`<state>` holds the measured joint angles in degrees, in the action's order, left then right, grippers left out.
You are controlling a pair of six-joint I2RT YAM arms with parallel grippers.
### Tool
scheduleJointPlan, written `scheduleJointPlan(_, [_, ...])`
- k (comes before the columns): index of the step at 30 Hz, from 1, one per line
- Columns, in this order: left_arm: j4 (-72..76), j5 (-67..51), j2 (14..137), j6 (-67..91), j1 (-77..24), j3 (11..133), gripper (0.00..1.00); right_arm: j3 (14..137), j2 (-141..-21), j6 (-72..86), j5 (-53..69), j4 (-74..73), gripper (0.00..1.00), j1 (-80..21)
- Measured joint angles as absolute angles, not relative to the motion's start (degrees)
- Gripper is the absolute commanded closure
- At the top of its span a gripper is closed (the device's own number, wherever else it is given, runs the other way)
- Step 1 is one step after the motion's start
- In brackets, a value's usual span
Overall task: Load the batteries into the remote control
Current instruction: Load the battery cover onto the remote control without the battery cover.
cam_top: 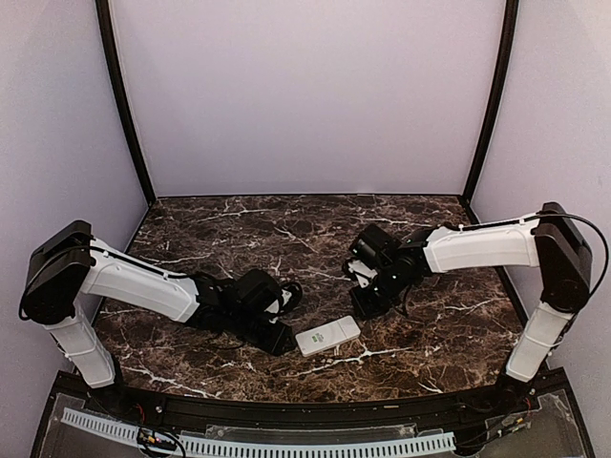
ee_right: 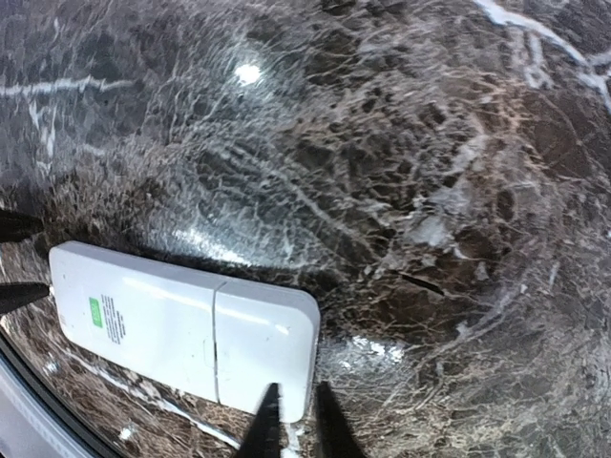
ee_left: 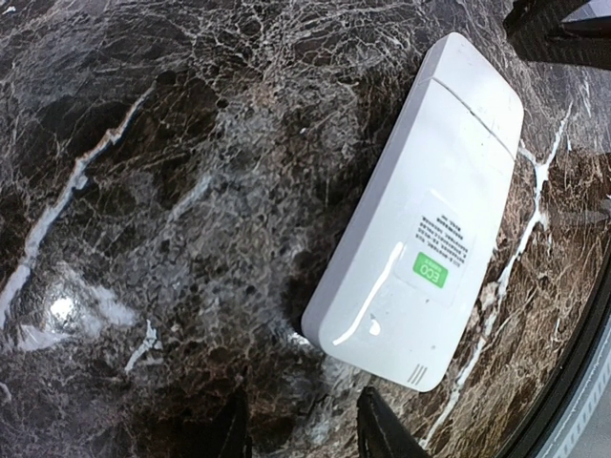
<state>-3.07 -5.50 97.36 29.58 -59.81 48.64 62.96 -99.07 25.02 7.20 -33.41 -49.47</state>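
Observation:
The white remote control (cam_top: 327, 336) lies flat on the dark marble table, back side up, with a green sticker and a seam across its cover (ee_left: 420, 219) (ee_right: 181, 329). My left gripper (cam_top: 284, 342) is low at the remote's left end, open (ee_left: 301, 410), with bare marble between its fingers and the remote's end just beyond the tips. My right gripper (cam_top: 368, 305) hovers at the remote's right end. Its fingers stand only a narrow gap apart (ee_right: 296, 401), over the near corner of the cover end. The batteries are out of view.
The marble table (cam_top: 286, 229) is walled by pale panels at the back and sides. A black rail with a white slotted strip (cam_top: 286, 444) runs along the near edge, close in front of the remote.

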Motion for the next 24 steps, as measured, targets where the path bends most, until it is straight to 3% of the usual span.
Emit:
scheduleJointPlan(9, [-2.98,-5.26,97.01,29.47,-59.81,47.92,0.78,64.60,-100.88,28.84,0.14,-34.87,1.00,-48.51])
scheduleJointPlan(13, [-3.16,-5.48,96.95,29.61,-59.81,47.62,0.99,64.60,-103.88,29.85,-1.67,-35.48,1.00,-48.62])
scheduleJointPlan(24, [-3.01,-5.58,96.90,29.63,-60.12,47.13,1.00,65.78,-105.27,31.18,-5.69,-36.45,1.00,-50.68])
